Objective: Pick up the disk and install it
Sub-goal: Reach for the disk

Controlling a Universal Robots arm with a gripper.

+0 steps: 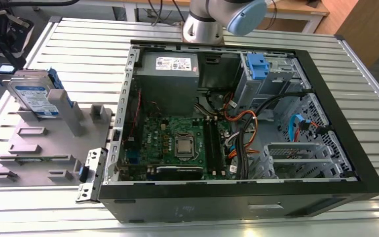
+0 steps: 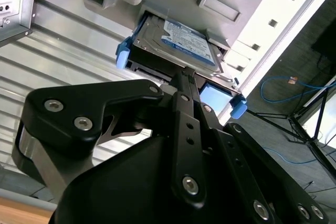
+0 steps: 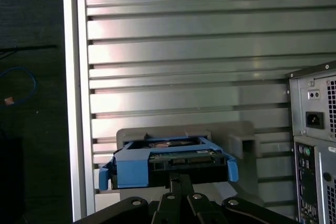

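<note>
Slatted table (image 1: 64,44) carries an open computer case (image 1: 209,212). In the exterior view the arm (image 1: 206,24) rises at the case's 12 o'clock.

Grey holder plate (image 1: 25,148) lies just beside the case, at its 9 o'clock.

The disk (image 1: 37,98) stands on edge at the plate's 11 o'clock. Blue rails on, nothing touching it, not yet lifted.

In the second wrist view we see the gripper (image 2: 181,72) aimed at the disk's blue-tabbed end, fingers together with nothing between them.

We judge this the approach stage of the pick, with the install untouched. A grasp calls for the fingers to part, then close across the drive's flat faces, clear of the plate's posts.
</note>
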